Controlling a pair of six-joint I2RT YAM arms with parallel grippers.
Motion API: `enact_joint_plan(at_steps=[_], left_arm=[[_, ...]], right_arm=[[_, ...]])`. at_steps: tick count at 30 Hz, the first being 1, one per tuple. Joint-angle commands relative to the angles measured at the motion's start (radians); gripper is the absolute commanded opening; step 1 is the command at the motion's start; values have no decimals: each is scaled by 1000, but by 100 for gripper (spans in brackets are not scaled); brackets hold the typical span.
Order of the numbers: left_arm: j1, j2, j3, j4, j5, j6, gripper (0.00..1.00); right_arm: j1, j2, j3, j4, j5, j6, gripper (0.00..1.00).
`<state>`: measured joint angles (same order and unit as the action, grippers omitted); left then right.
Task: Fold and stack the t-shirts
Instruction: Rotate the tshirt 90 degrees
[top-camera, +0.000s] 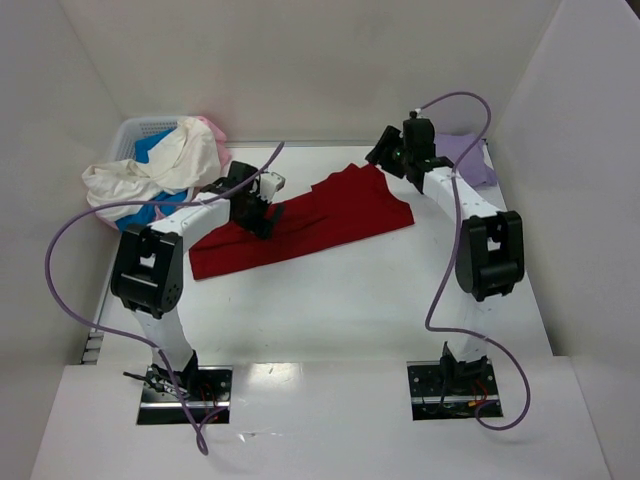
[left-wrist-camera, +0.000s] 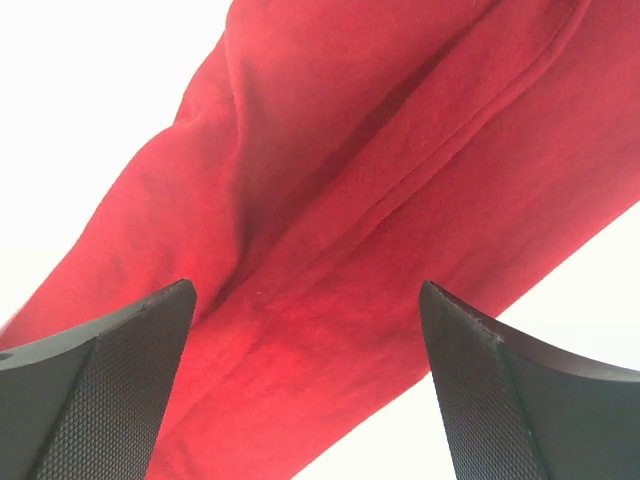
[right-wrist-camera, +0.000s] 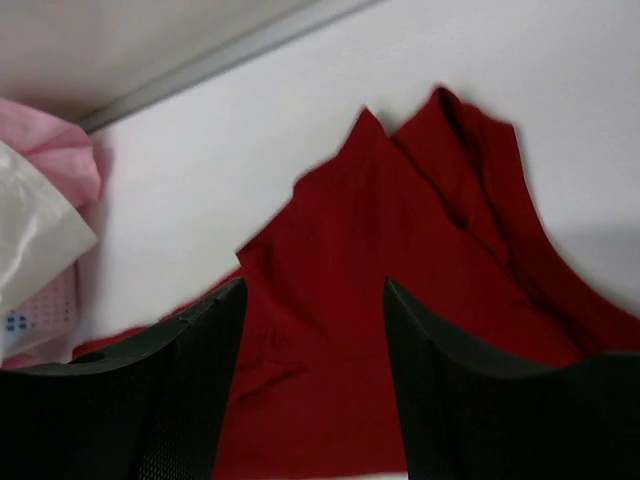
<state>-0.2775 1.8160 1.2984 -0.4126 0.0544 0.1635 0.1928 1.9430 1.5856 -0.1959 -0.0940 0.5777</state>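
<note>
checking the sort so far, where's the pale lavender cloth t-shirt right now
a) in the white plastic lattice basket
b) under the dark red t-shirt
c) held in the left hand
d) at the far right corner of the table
d: the pale lavender cloth t-shirt lies at the table's far right corner, apart from the dark red cloth t-shirt and the white plastic lattice basket.

White counter (top-camera: 340, 300) took up most of view, glossy toward near edge, faint glare there. Plain white back wall (top-camera: 320, 60) stood behind. White left panel (top-camera: 40, 120) and right panel (top-camera: 590, 150) closed in sides. Thin grey strip (top-camera: 300, 143) ran along counter-wall joint. Light was even, shadows soft.
</note>
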Motion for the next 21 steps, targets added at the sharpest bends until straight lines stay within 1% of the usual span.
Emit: enact_joint_plan(at_steps=[1,4,6,10,12,14,17,18,19,21], left_arm=[[6,63,21,-12,21,145,100],[15,123,21,-12,-69,166,100],[15,149,42,-12,-100,176,100],[15,206,65,-51,-100,166,100],[15,206,65,-69,-91,157,100],[-11,194,52,-78,-91,148,100],[-87,160,38,-110,-100,91,100],[-103,149,29,-130,-79,78,100],[-132,138,29,-150,-23,44,100],[-164,126,15,-172,10,4,100]], right_arm=[[4,-131,-163,59,-32,-21,63],[4,-174,-246,81,-55,-1,64],[4,-190,-265,81,-65,-1,64],[4,-240,-297,81,-55,-1,65],[4,-256,-297,81,-46,-1,65],[4,-268,-297,81,-46,-1,69],[4,-277,-297,72,-46,-1,69],[4,-277,-297,72,-46,-1,69],[4,-277,-306,63,-32,-10,69],[4,-257,-315,52,-23,-19,69]])
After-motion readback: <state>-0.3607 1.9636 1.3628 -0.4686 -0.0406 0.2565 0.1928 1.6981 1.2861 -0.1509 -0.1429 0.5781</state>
